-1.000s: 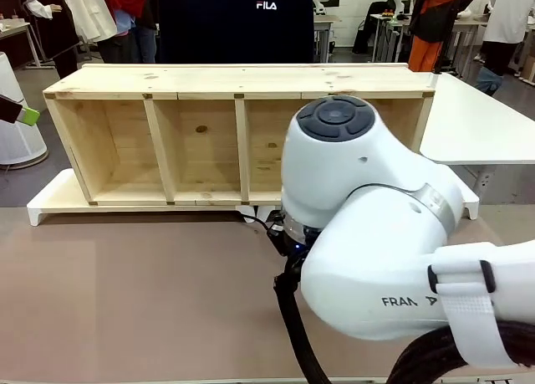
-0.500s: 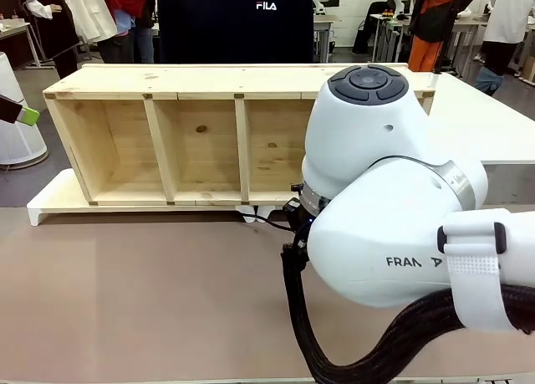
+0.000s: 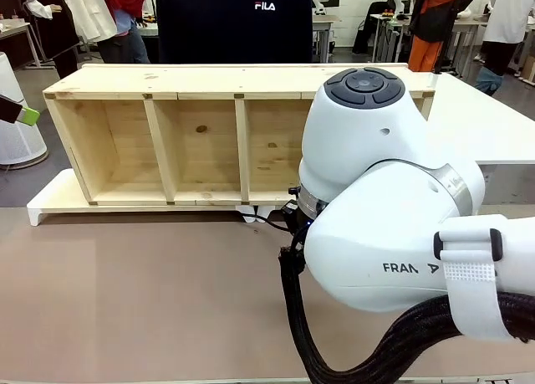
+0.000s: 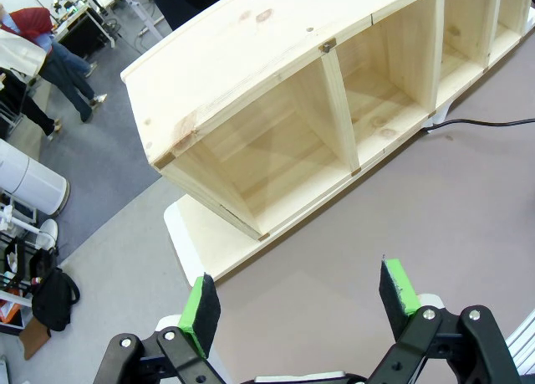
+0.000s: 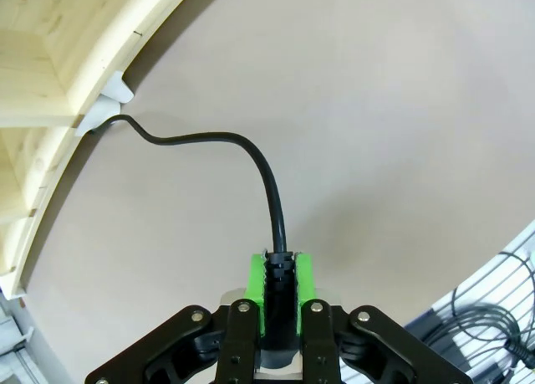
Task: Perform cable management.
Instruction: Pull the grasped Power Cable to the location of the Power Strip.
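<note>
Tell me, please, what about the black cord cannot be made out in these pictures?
Right wrist view: the plug end of the thin glossy black power cord sits inside the shut right jaws, so its pins are hidden.
Same view: its other end vanishes at the foot of the pale wooden shelf unit.
Front view: the big white robot arm covers only the gripped end of the cord.
Left wrist view: the picture's right edge cuts the cord off.

We classify site as robotics lab in open shared hall. Evidence we note:
- white robot arm (image 3: 393, 225) at brown worktable (image 3: 125, 300)
- further white tables (image 3: 476, 125) behind
- several people (image 3: 234, 20) standing around
- grey floor (image 4: 100, 200) with black bag (image 4: 52, 296)
- bare pine shelf unit (image 3: 209, 133) on worktable
</note>
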`<act>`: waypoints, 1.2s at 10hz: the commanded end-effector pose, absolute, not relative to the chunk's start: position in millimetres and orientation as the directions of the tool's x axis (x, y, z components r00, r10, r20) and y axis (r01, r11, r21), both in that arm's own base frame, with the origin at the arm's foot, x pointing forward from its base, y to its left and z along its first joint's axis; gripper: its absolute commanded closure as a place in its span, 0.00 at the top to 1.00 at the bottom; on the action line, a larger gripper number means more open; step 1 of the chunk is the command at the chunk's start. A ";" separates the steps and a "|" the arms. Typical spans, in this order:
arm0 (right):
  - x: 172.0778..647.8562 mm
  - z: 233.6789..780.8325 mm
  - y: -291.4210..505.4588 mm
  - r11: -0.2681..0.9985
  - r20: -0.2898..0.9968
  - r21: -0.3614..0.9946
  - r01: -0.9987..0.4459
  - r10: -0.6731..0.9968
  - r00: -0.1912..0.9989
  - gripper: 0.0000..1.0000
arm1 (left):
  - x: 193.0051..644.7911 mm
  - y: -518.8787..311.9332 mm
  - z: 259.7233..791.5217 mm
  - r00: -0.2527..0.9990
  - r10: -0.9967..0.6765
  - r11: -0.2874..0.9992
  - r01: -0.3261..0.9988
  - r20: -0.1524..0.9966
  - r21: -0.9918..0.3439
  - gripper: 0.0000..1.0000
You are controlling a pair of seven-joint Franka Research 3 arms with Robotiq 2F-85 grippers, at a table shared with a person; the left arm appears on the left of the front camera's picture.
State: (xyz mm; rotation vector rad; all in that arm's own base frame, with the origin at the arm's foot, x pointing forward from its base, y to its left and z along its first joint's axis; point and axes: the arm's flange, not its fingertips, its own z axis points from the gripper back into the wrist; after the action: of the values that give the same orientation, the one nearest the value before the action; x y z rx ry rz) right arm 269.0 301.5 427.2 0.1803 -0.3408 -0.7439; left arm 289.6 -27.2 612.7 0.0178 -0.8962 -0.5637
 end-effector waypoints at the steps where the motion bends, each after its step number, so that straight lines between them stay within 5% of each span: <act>1: 269.5 428.8 299.7 0.724 0.238 0.278 0.631 -0.688 0.686 0.17 | 292.1 -27.2 613.0 0.482 -0.467 0.857 0.452 0.741 0.246 1.00; 4: 269.1 427.1 301.4 0.724 0.239 0.279 0.631 -0.689 0.684 0.17 | 292.1 -27.2 613.0 0.482 -0.467 0.857 0.452 0.741 0.246 1.00; 12: 250.1 463.5 130.6 0.520 0.185 0.299 0.800 -0.854 0.486 0.17 | 292.1 -27.2 613.0 0.482 -0.467 0.857 0.452 0.741 0.246 1.00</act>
State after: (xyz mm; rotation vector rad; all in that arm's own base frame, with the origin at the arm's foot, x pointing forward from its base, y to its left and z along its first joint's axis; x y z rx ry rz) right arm 289.9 185.4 507.0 0.1704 -0.3456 -0.9808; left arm 289.6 -27.1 612.7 0.0177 -0.8963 -0.5634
